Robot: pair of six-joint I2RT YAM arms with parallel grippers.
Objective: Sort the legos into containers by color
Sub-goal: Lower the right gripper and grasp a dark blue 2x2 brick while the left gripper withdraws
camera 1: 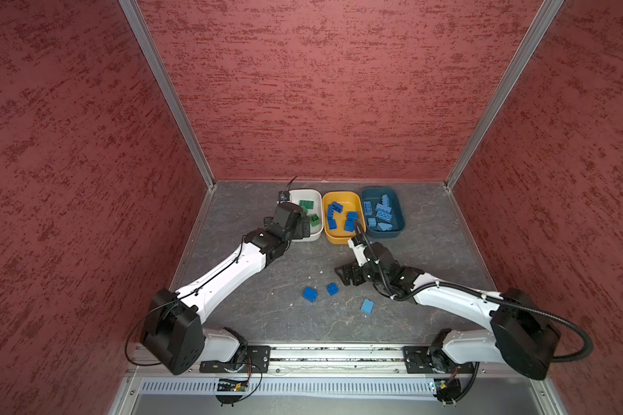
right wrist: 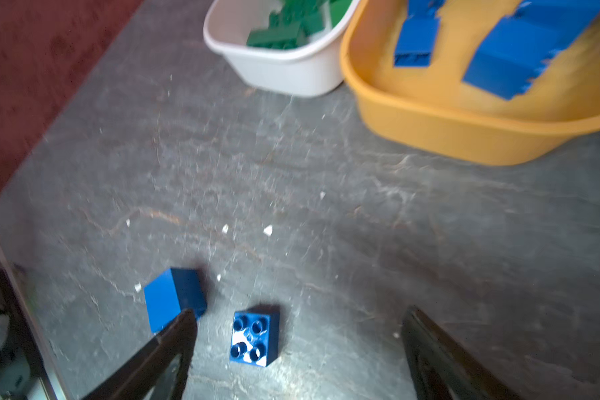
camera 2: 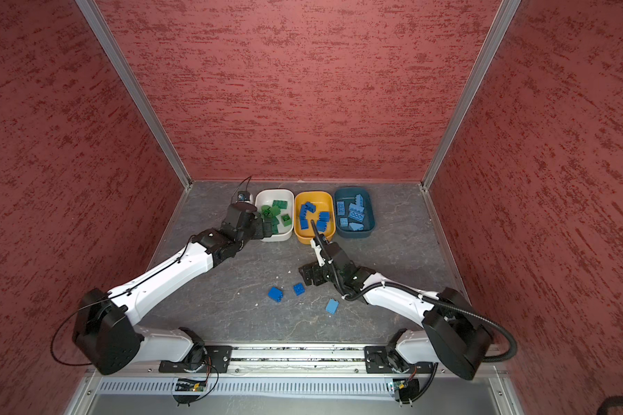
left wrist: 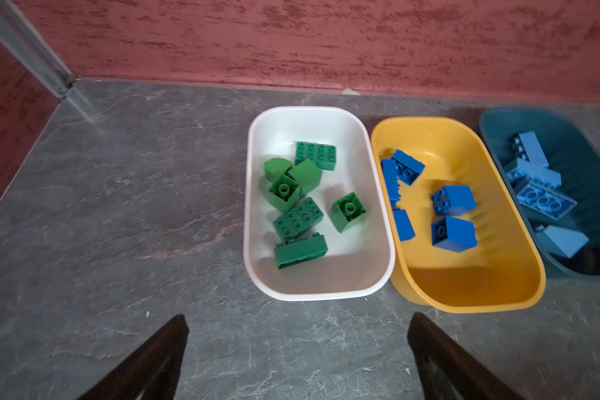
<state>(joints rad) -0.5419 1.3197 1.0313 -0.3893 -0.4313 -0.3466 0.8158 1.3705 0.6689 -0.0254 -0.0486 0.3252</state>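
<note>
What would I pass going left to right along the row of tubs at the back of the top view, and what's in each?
In a top view: white tub with green bricks → yellow tub with dark blue bricks → teal tub with light blue bricks.

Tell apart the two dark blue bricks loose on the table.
Pose: the studs-up brick shows four studs; the tipped brick shows only smooth faces. Place: the studs-up brick is framed between the fingers of the open right gripper, untouched; the tipped brick sits outside them, partly behind one finger. Size: the tipped brick looks bigger than the studs-up brick. Shared: both dark blue, on the table, outside the yellow tub.
</note>
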